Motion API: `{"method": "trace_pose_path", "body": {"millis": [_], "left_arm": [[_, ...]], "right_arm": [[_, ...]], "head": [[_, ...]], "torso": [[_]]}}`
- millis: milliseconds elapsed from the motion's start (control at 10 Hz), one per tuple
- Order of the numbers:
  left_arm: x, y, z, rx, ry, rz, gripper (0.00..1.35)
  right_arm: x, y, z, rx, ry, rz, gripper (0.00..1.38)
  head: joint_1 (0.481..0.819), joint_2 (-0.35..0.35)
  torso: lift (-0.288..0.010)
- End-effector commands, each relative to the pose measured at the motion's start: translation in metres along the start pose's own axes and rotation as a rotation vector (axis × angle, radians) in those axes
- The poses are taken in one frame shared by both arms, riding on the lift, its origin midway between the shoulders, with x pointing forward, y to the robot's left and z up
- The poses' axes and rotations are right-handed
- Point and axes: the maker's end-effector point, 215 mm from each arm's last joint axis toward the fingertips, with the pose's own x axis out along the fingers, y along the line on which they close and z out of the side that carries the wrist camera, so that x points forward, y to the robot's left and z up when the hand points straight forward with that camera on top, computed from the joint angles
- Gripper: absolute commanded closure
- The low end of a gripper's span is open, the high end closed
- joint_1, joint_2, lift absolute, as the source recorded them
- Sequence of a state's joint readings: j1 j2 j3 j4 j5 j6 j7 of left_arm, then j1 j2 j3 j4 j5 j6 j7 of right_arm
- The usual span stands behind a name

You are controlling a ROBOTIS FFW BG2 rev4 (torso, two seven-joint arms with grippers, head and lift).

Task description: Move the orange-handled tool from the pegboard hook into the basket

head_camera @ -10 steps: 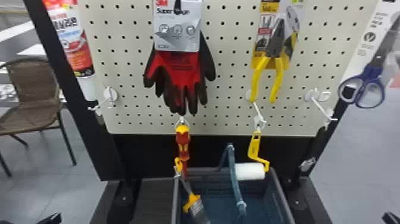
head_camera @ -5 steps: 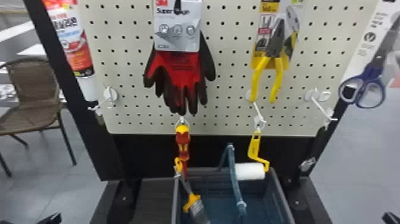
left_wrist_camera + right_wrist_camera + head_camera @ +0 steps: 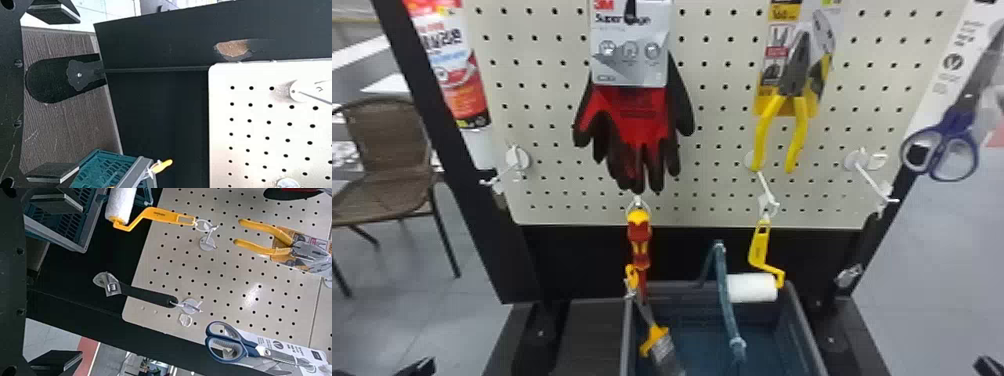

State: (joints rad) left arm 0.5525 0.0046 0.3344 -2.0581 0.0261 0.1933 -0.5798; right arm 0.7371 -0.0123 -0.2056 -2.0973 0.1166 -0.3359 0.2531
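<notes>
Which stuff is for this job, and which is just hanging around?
For the job:
- paint roller, probably the orange-handled tool
- its pegboard hook
- basket
- left gripper
- right gripper

Just around:
- gloves
- pliers
- scissors
- wrench
- screwdriver
- paintbrush
- chair

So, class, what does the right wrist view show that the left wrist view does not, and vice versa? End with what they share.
Right wrist view: the orange-handled roller, the pliers, the scissors and the black-handled wrench.
Left wrist view: a brown chipped patch and an orange handle end by the basket's rim.
Shared: pegboard and basket.
</notes>
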Motion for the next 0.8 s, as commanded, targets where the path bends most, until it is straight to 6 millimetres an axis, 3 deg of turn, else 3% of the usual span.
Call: {"method": "trace_pose_path", "body": {"millis": [0, 700], "left_arm": [[0.0001, -0.001, -0.0004, -0.007, -0.002, 0.002, 0.0], [0.0001, -0.001, -0.0004, -0.007, -0.002, 0.002, 0.0]], "right_arm": [[-0.0003, 0.0, -0.0003, 0.009, 0.001, -0.009, 0.0], [-0.0003, 0.0, -0.0003, 0.009, 0.001, -0.009, 0.0]], "head": [[0.549, 0.0], [0.549, 0.0]], "torso": [[-0.1], [-0.1]]}}
